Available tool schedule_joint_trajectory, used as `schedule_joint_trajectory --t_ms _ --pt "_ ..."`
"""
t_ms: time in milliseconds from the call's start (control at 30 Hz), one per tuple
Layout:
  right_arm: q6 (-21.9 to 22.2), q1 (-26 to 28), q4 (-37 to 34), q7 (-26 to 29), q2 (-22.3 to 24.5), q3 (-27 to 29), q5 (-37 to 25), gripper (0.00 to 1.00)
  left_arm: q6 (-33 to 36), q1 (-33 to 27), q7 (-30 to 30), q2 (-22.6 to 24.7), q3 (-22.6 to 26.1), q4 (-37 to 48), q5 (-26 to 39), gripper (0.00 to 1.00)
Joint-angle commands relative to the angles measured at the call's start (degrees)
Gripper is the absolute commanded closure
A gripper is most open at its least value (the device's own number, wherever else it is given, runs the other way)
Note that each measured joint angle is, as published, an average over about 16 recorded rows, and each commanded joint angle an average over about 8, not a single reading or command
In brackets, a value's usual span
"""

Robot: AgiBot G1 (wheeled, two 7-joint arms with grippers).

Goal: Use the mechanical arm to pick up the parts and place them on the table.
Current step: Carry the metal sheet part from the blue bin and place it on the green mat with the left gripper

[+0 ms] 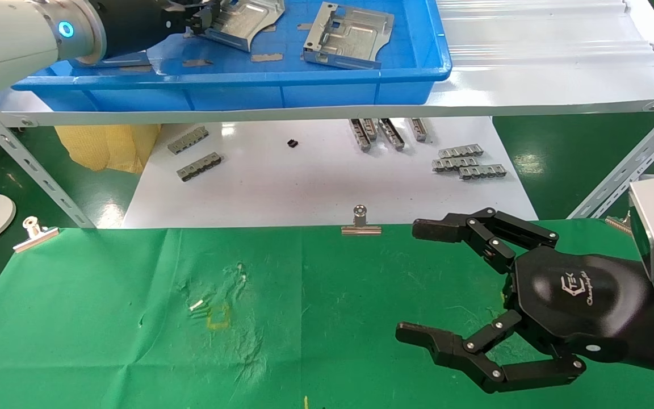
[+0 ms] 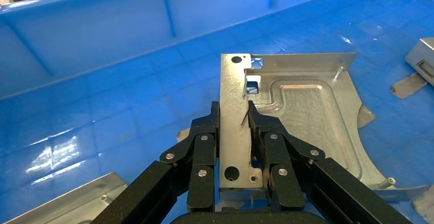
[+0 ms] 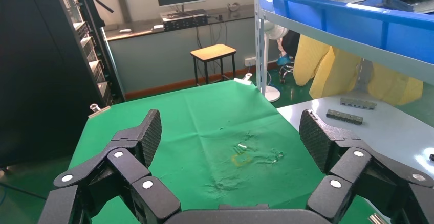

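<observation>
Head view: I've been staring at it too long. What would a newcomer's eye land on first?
Probably the big black right gripper, fingers spread wide open well above the bare green table. Next, the blue bin on the grey shelf, where the left gripper is shut on the upright flange of a shiny metal part. A second part lies nearby.

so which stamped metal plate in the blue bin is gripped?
The shiny stamped sheet-metal plate nearer the robot's left, pinched by the left end effector; the other plate lies free.
</observation>
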Motion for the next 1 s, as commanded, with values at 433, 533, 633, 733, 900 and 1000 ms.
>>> schedule_joint_trajectory --t_ms 433,533,633,733,900,1000 --pt "0.00 0.00 0.00 0.00 0.00 0.00 0.00 0.00 25.64 -1.38 6.13 -7.78 -2.57 -6.29 -4.50 1.00" --pt "0.00 0.00 0.00 0.00 0.00 0.00 0.00 0.00 33.69 -1.88 8.42 -9.91 -2.68 -7.46 -5.05 1.00" --pt "0.00 0.00 0.00 0.00 0.00 0.00 0.00 0.00 39.86 -2.77 10.49 -11.67 -2.20 -7.81 -4.65 1.00" --pt "0.00 0.00 0.00 0.00 0.00 0.00 0.00 0.00 44.22 -3.72 12.38 -13.26 -1.56 -7.54 -3.87 1.00" --pt "0.00 0.00 0.00 0.00 0.00 0.00 0.00 0.00 49.30 -4.58 15.91 -16.04 -0.73 -6.87 -2.90 1.00" --pt "0.00 0.00 0.00 0.00 0.00 0.00 0.00 0.00 50.79 -4.52 18.05 -17.73 -0.19 -6.92 -2.41 1.00"
